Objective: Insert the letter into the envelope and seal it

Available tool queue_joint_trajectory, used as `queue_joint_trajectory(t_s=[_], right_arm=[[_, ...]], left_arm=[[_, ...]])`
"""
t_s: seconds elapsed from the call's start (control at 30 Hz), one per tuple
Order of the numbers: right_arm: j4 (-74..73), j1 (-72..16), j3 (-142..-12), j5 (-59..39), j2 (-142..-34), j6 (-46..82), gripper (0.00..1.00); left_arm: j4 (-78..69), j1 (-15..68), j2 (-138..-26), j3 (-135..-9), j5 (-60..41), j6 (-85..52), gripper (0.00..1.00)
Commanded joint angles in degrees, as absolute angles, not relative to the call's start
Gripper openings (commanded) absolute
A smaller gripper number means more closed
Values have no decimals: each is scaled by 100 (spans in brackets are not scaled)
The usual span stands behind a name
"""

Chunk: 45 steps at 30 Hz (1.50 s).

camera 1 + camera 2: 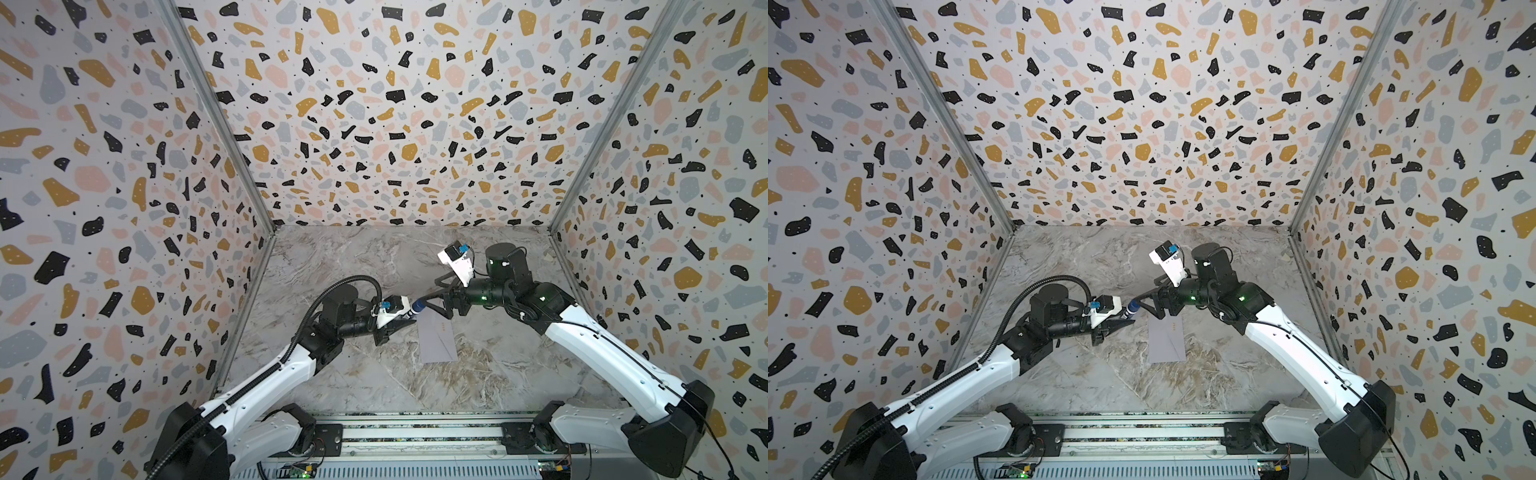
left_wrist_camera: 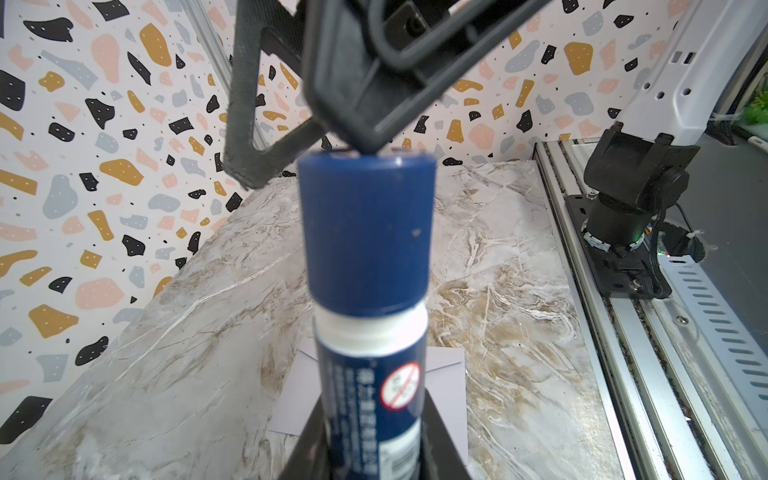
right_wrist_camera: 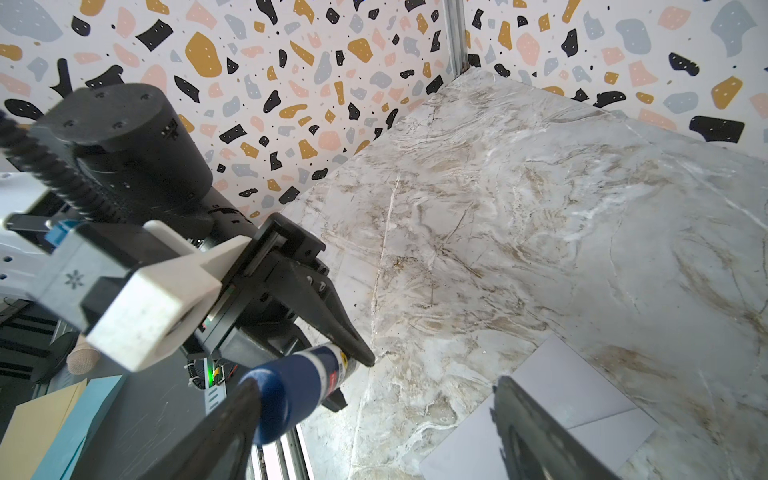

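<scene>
The lavender-grey envelope (image 1: 438,343) (image 1: 1167,343) (image 2: 444,374) (image 3: 582,395) lies flat on the marble table, flap side up with the flap down. The letter is hidden. My left gripper (image 1: 409,318) (image 1: 1125,318) (image 2: 374,403) is shut on the body of a glue stick (image 1: 417,307) (image 1: 1133,308) (image 2: 368,232) (image 3: 291,390) with a dark blue cap, held just left of the envelope's far end. My right gripper (image 1: 430,297) (image 1: 1144,297) (image 3: 374,382) is open at the cap. One fingertip (image 2: 365,145) rests at the cap's end, and nothing is pinched between the jaws.
Terrazzo-patterned walls close in the marble table (image 1: 374,374) on three sides. A metal rail (image 1: 415,436) with both arm bases runs along the front edge. The two wrists are close together above the table's middle.
</scene>
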State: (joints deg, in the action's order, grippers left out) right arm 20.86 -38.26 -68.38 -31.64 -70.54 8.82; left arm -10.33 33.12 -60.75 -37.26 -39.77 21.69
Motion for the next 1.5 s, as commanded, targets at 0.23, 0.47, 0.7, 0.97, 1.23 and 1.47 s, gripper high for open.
queue_joint_trajectory(t_s=[0.23, 0.47, 0.7, 0.97, 1.23, 1.47], right_arm=[[2820, -3916, -6387, -3313, -7409, 834, 88], [2797, -3936, -6259, -3375, -7506, 844, 88], [2857, -4008, -6215, -3314, -7634, 807, 87], [2871, -4113, -6127, -3296, -7791, 807, 87], [2867, -4162, -6019, -3305, -7873, 808, 86], [2891, -4184, -5908, -3248, -7974, 803, 86]], left_arm=[[-2946, 3318, -5645, -3766, -4074, 1860, 0], [-3123, 3318, -5605, -3716, -4017, 1821, 0], [-3260, 3321, -5581, -3684, -3982, 1786, 0], [-3340, 3322, -5548, -3679, -3947, 1790, 0], [-3436, 3316, -5512, -3655, -3901, 1782, 0], [-3480, 3313, -5480, -3645, -3866, 1765, 0]])
